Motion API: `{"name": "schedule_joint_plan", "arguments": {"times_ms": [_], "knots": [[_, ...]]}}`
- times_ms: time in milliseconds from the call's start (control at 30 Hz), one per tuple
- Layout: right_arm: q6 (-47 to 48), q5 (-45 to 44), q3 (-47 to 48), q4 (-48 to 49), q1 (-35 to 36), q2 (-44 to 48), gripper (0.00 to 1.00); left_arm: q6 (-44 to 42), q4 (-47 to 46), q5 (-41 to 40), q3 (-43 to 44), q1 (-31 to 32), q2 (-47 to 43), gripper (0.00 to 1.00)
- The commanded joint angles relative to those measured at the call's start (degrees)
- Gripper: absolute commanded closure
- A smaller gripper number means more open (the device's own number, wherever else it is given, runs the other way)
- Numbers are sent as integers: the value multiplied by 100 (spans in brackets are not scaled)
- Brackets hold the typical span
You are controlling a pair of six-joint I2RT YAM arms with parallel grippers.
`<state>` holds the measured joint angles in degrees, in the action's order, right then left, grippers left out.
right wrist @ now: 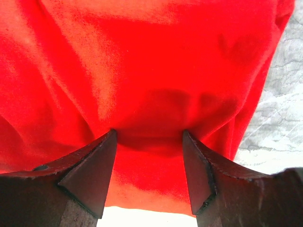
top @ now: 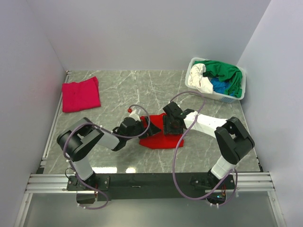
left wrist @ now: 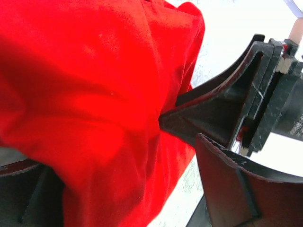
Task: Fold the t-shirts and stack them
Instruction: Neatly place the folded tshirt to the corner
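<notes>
Table (top: 142,85) w/ white basket (top: 226,98) at far right, holding green shirt (top: 226,71), white shirt (top: 199,78) & blue shirt (top: 218,86). Red shirt (top: 158,139) lies crumpled near-left of basket, well apart; pink shirt (top: 80,94) folded flat far left of basket. L gripper (top: 143,128) & R gripper (right wrist: 147,137) both on red shirt, jaws apart w/ cloth between.

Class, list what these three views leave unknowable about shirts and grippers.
Top view: the left gripper and right gripper cover the red t-shirt, hiding its fold lines.
Left wrist view: the shirt is cut off top, left and bottom.
Top view: the heap in the basket buries how many shirts it holds.
</notes>
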<state>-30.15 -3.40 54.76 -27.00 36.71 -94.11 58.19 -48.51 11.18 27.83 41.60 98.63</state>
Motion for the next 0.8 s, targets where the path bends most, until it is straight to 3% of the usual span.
{"name": "schedule_joint_plan", "arguments": {"times_ms": [0, 133, 333, 433, 467, 767], "knots": [[-17, 111, -106, 187, -32, -3, 36, -194, 1185, -204, 178, 234, 437, 10], [-17, 68, -194, 187, -41, 94, 36, -300, 1686, -537, 275, 234, 438, 22], [-17, 67, -238, 152, -32, 278, 36, -510, 2346, -1038, 442, 234, 385, 50], [9, 6, -238, 55, -32, 489, 36, -756, 2714, -1100, 679, 225, 403, 71], [18, -38, -238, 29, -23, 611, 36, -835, 2837, -1100, 853, 190, 429, 98], [386, -205, 297, -445, -199, 1245, 35, -2161, 4401, -1504, 1934, -574, -26, 100]]}}
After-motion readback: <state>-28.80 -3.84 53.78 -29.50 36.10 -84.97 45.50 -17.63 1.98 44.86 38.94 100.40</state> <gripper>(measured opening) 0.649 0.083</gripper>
